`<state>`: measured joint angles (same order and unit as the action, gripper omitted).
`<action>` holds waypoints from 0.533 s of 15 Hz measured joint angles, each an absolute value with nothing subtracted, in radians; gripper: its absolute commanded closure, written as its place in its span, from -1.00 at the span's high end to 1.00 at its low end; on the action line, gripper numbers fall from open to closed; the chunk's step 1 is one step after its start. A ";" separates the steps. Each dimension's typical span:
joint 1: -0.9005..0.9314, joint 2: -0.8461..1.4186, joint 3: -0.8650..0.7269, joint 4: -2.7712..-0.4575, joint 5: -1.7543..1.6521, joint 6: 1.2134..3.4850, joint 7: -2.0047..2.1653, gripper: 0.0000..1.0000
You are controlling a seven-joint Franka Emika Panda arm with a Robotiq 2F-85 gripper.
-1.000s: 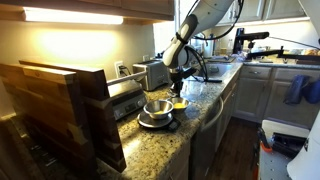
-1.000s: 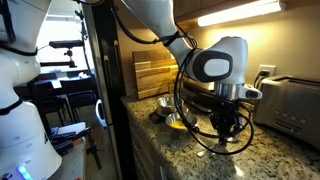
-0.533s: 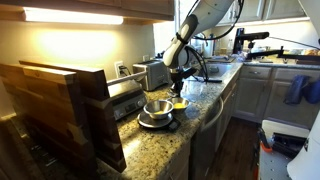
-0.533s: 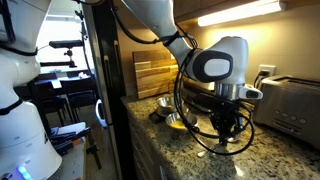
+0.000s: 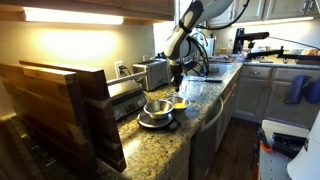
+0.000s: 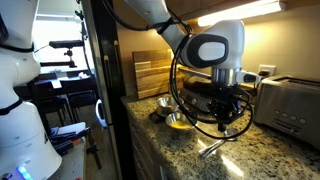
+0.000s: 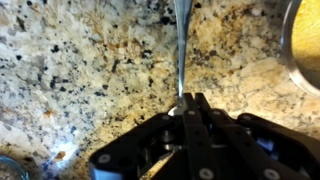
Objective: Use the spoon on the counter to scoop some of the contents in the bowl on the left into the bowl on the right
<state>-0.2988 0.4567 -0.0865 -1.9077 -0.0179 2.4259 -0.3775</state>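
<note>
Tan-and-brown speckled granite forms the long counter [image 5: 150,150] with its rounded edge, seen in both exterior views. At one end lean several brown wooden cutting boards [image 5: 60,110], and farther along, against the wall, sits a silver metal toaster [image 5: 152,72]. The white robot arm reaches down over the stone between them.

2 bowls sit just beside each other near the counter's front edge. The round shiny steel bowl [image 5: 157,107] sits on a dark flat plate [image 5: 150,121]. The shallower steel bowl [image 5: 180,103] sits directly on the granite. The shallower bowl holds something yellow.

The black gripper [image 7: 183,98] is clenched above the thin handle of a silver metal spoon [image 7: 181,50], its fingers pressed together around nothing. In an exterior view the spoon [image 6: 212,148] slants down beside the shallower bowl [image 6: 178,122]. Whether its tip touches the stone cannot be told.
</note>
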 measured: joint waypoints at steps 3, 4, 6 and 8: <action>-0.299 0.378 -0.079 -1.954 -0.002 2.415 -0.412 -0.87; -0.299 0.356 -0.078 -1.969 0.004 2.415 -0.422 -0.88; -0.300 0.326 -0.078 -1.990 0.014 2.417 -0.432 -0.58; -0.304 0.321 -0.079 -1.997 0.028 2.417 -0.445 -0.24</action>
